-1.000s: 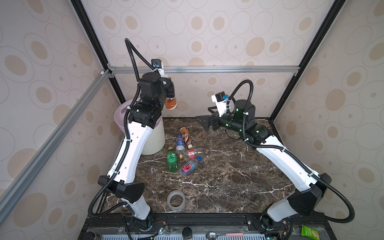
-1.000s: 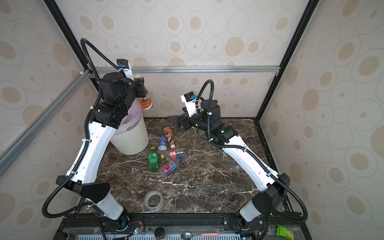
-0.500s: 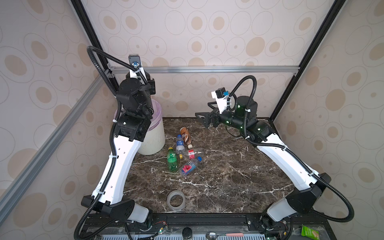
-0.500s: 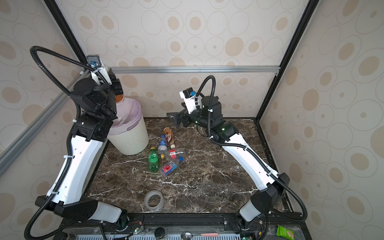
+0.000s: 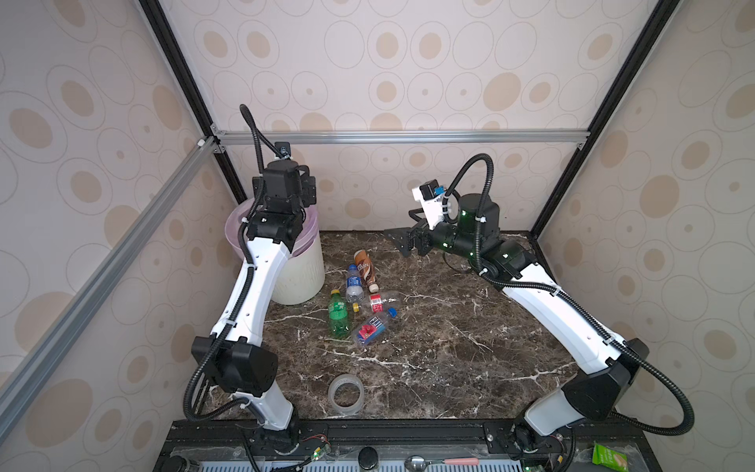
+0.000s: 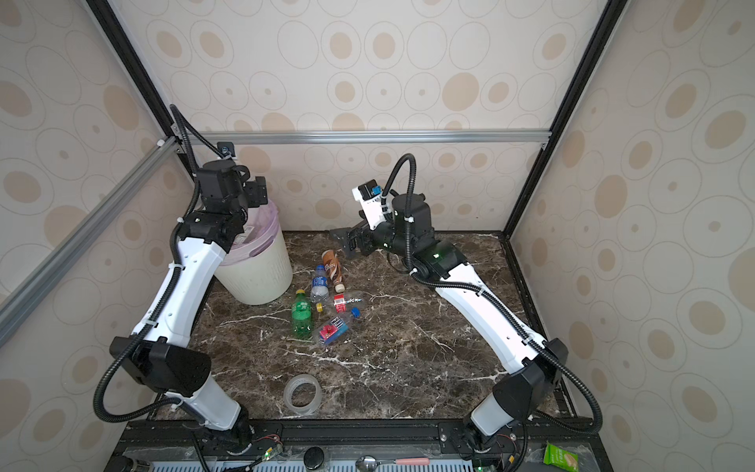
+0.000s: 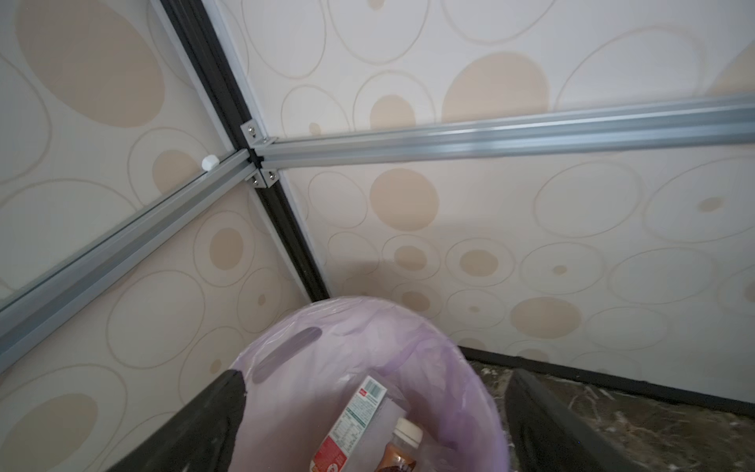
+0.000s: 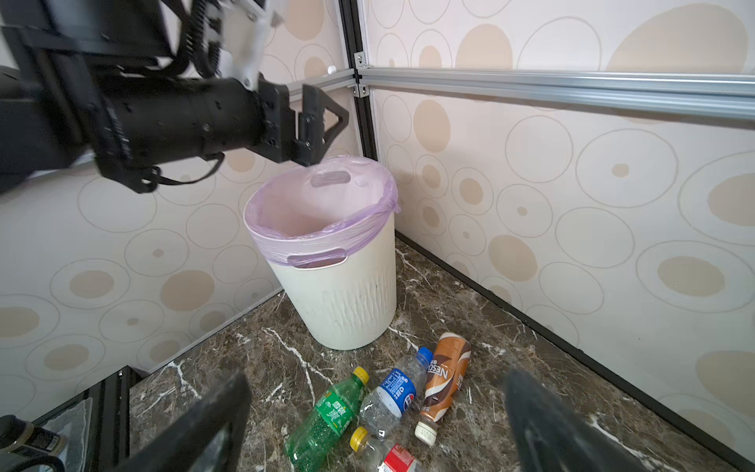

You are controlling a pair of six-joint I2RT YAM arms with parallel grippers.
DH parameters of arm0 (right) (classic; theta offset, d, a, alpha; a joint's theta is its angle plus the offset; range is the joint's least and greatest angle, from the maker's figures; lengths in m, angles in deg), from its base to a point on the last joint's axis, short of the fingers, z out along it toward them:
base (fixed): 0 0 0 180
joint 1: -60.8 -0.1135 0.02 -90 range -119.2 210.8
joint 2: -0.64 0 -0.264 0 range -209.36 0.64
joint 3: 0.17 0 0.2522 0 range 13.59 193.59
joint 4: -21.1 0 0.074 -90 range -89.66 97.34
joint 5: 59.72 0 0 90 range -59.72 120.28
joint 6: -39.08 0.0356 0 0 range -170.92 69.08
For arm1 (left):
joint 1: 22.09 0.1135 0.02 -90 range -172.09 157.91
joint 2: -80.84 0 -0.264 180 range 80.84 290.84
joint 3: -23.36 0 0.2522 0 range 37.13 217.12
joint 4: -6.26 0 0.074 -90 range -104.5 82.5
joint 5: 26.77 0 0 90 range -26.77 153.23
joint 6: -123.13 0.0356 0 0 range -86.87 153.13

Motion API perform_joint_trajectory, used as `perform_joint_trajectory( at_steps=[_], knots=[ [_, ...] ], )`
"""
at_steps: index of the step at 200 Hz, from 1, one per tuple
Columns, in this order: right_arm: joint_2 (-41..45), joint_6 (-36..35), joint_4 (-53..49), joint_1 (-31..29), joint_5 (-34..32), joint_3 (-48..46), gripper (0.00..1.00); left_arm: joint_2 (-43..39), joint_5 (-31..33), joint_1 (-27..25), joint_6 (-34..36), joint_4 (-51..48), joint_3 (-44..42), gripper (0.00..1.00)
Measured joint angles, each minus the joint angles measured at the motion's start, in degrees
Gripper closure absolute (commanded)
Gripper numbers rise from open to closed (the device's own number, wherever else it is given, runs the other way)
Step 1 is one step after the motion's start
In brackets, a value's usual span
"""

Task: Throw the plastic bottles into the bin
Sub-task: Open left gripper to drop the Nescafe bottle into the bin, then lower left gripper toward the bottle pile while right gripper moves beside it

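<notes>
Five plastic bottles lie clustered on the marble table, with open room around them. Just beyond, my right gripper hovers, spread wide and empty. Farthest, my raised left gripper gapes empty over the corner bin; a red-labelled carton and a brown bottle lie inside.

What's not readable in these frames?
- Bin contents: in both top views the left arm covers most of the mouth; in the right wrist view its own wall does; the left wrist view's edge cuts off the brown bottle. Count unknown.
- Red-labelled bottle: cut by the right wrist view's edge.
</notes>
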Motion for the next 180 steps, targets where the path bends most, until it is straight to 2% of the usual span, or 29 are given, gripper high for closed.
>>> perform_joint_trajectory(
  at_steps=[32, 62, 124, 180],
  knots=[
    [0.02, 0.28, 0.07, 0.02, -1.31, -1.46, 0.0, -4.24, -2.99, -4.2, -2.45, -0.22, 2.95, 0.01],
    [0.11, 1.57, 0.04, 0.74, -2.78, -3.06, 0.0, -6.12, -8.35, -6.51, -5.73, 0.09, 1.49, 0.01],
    [3.87, 4.85, -0.31, 6.29, -5.16, -15.15, 0.0, -5.73, -13.79, -13.11, -8.76, -3.08, -14.62, 0.01],
    [8.52, 5.01, -2.49, 6.95, -6.73, -25.22, 0.0, -6.23, -18.12, -16.15, -11.34, -8.07, -28.33, 0.01]
  ],
)
